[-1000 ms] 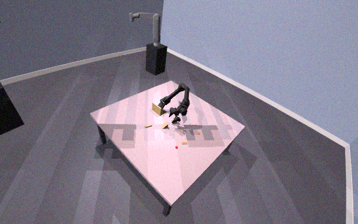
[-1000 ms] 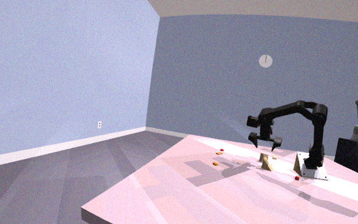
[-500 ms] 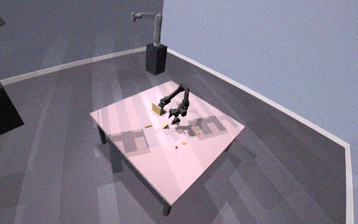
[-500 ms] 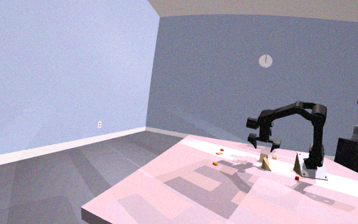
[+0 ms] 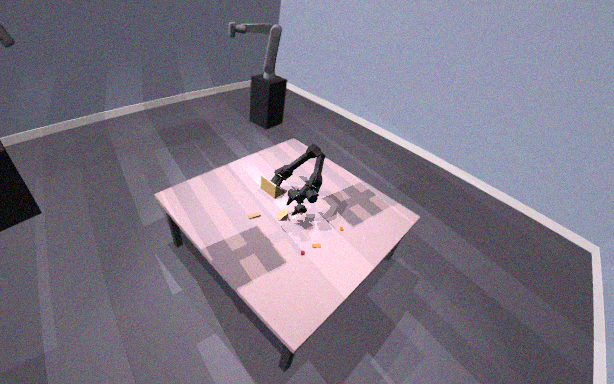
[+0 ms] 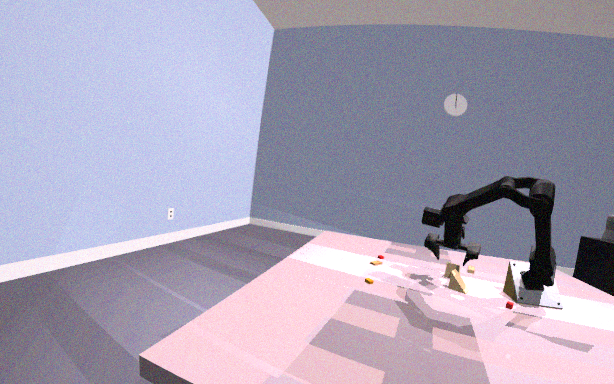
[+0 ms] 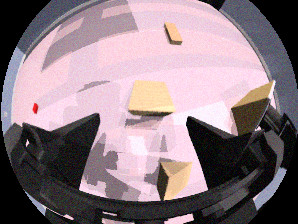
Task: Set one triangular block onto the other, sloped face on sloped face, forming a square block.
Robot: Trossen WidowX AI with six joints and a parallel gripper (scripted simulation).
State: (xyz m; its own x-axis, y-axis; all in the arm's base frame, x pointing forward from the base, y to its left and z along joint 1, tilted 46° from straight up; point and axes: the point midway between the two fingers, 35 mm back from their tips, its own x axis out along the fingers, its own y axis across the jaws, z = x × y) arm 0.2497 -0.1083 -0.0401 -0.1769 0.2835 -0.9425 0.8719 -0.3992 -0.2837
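Pale blue walls meet a grey-blue one behind a dark plank floor, with a round clock (image 6: pixel 455 105) high on the wall in the exterior view, and a grey arm (image 5: pixel 272 50) stands on a black pedestal (image 5: pixel 267 102) beyond the pink worktop (image 5: pixel 295 300) (image 6: pixel 240 340) (image 7: pixel 50 90). Patches of shade and bright light cross its surface. The black robot arm (image 5: pixel 315 152) (image 6: pixel 542 220) reaches out from a white base plate (image 6: pixel 556 303) at the right in the exterior view and bends downward. Its end effector (image 5: pixel 294 206) (image 6: pixel 451 261) (image 7: pixel 144 119) hangs above the worktop, spread nearly as wide as it goes, with nothing in its grasp. Below it lie the task's two triangular blocks, apart and not joined into a square: in the exterior view, the near block (image 6: pixel 456 281) (image 7: pixel 175 180) shows its slanting side, and the far block (image 5: pixel 283 215) (image 6: pixel 451 269) (image 7: pixel 151 97) is partly hidden behind it. A larger tan wedge (image 5: pixel 270 186) (image 6: pixel 509 282) (image 7: pixel 252 107) stands beside the base plate. A red cube (image 6: pixel 509 305) lies just in front of that wedge. A flat orange piece (image 5: pixel 316 246) (image 6: pixel 376 262) rests near a small red piece (image 5: pixel 302 252) (image 6: pixel 381 257), well apart from the blocks.
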